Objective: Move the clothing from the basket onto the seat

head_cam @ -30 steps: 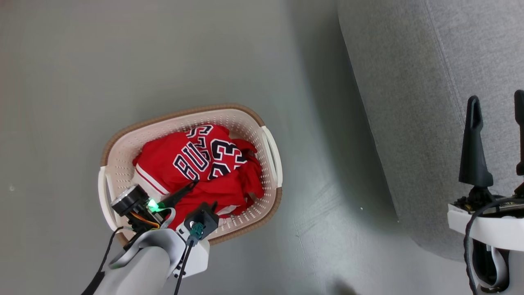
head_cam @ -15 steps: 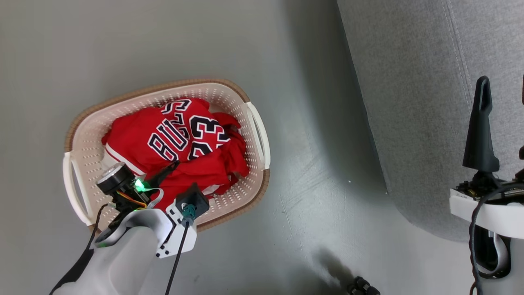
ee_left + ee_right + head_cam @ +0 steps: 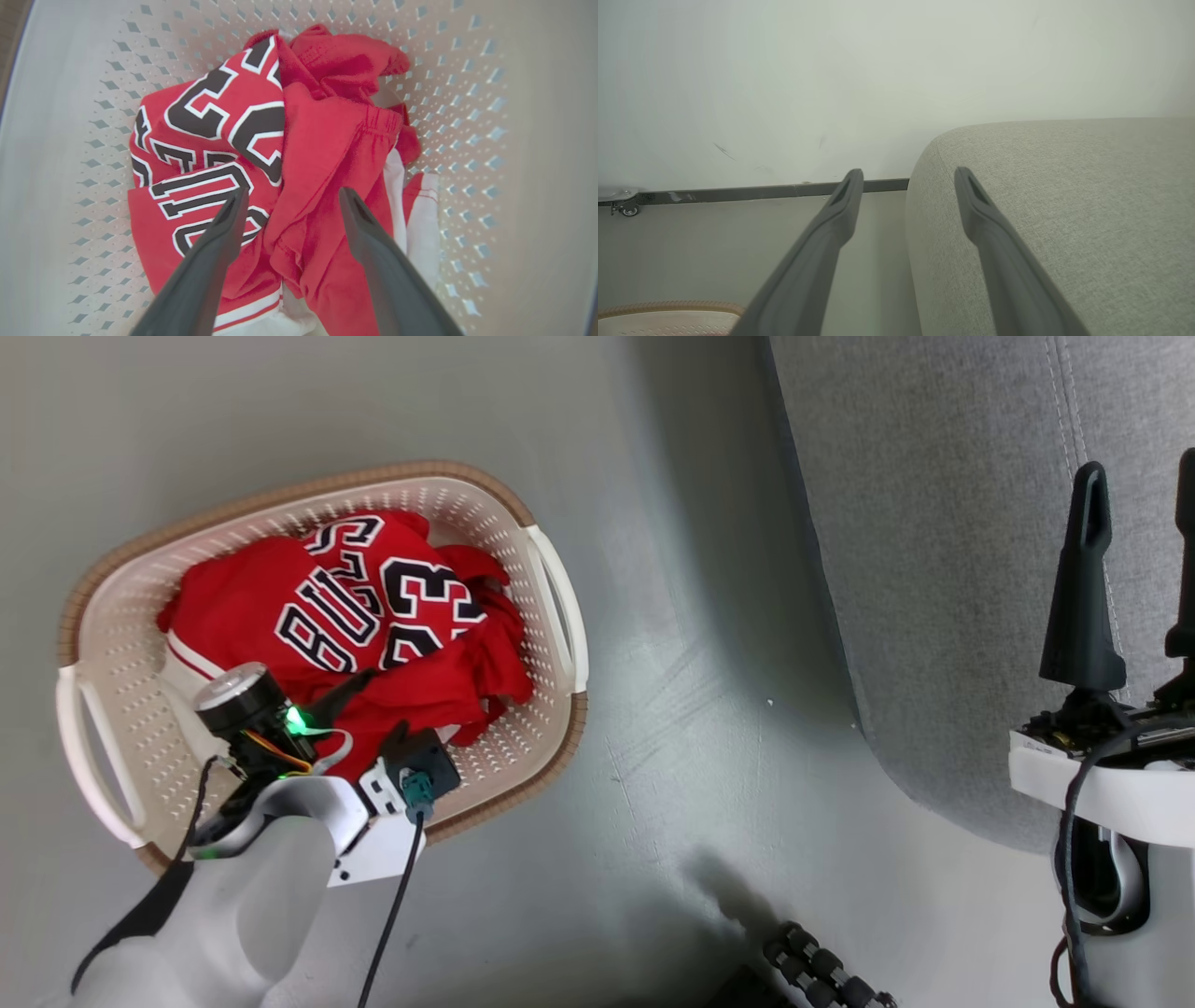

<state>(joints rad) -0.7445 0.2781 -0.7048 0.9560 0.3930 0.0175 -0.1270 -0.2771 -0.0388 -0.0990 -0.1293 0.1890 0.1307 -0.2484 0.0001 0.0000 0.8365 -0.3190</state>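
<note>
The clothing (image 3: 280,607), a crumpled red jersey with white trim and black-and-white lettering, lies in the cream perforated basket (image 3: 308,485) on the floor at the left. My left gripper (image 3: 387,700) reaches down into the basket, open. In the left wrist view its tips (image 3: 293,192) straddle a raised fold of the clothing (image 3: 322,140); whether they touch the fabric I cannot tell. My right gripper (image 3: 1137,467) stands open and empty at the right, over the light-grey seat (image 3: 934,523). Its fingers (image 3: 909,172) point past the seat's rounded corner (image 3: 1064,196) toward a pale wall.
Grey floor separates the basket from the seat. A black ribbed object (image 3: 822,971) lies at the bottom edge. In the right wrist view are a dark skirting strip (image 3: 761,191), a small caster (image 3: 628,210) and the basket's brown rim (image 3: 668,308).
The camera has moved: the basket now sits further left and higher in the picture. The left gripper stays open over the same part of the clothing. The black ribbed object has come into view.
</note>
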